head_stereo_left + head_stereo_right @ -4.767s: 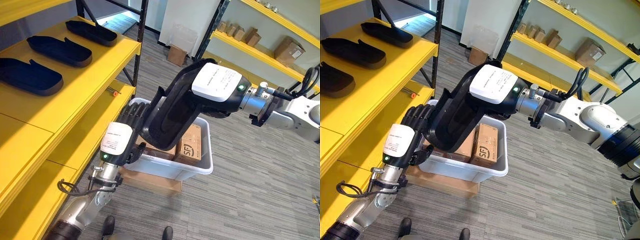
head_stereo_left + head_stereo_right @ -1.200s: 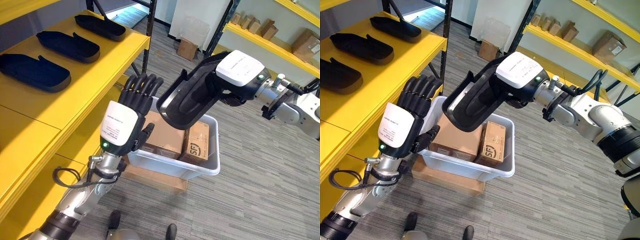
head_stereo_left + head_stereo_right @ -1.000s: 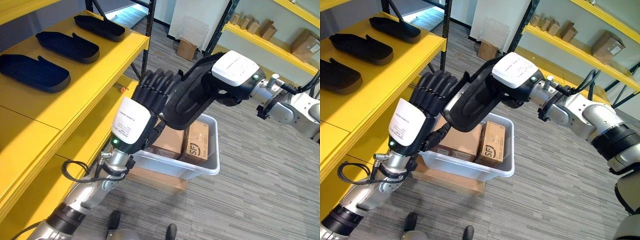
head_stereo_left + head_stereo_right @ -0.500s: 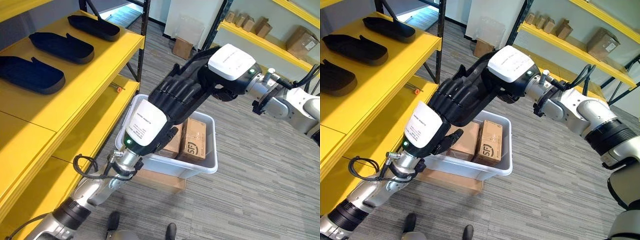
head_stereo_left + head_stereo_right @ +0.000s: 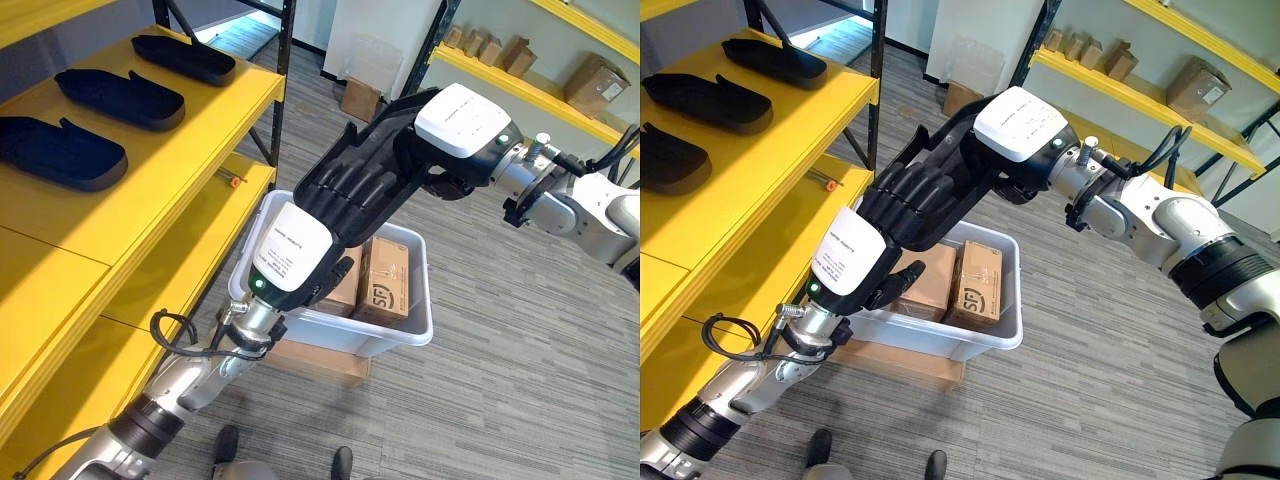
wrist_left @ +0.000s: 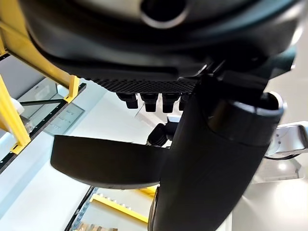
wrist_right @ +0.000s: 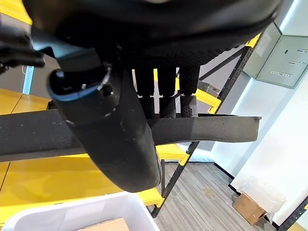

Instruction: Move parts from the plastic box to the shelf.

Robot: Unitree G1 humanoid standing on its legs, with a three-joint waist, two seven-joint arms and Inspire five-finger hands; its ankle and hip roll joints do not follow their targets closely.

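Two hands are on one long, black, shallow moulded plastic part, held in the air above the white plastic box. My right hand grips its far end: in the right wrist view the fingers curl over one face and the thumb clamps the other. My left hand lies against the near end with fingers extended up along the part; the left wrist view shows its fingertips past the part's edge and its thumb across the other face, but the hand is open, supporting the part rather than pinching it. I judge the two-handed hold is there because the part is long and thin and would swing or twist from one end.

Beyond my left hand, on the side away from my right, the yellow shelf carries three matching black parts laid flat in a row on its upper level, well apart from the one I hold. That row suggests where this one belongs, on the bare yellow surface nearer me.

Below both hands, the white box holds brown cardboard cartons standing side by side; I see no further black parts in it, but my arms hide some of the inside. The box rests on a flat cardboard piece on the grey floor.
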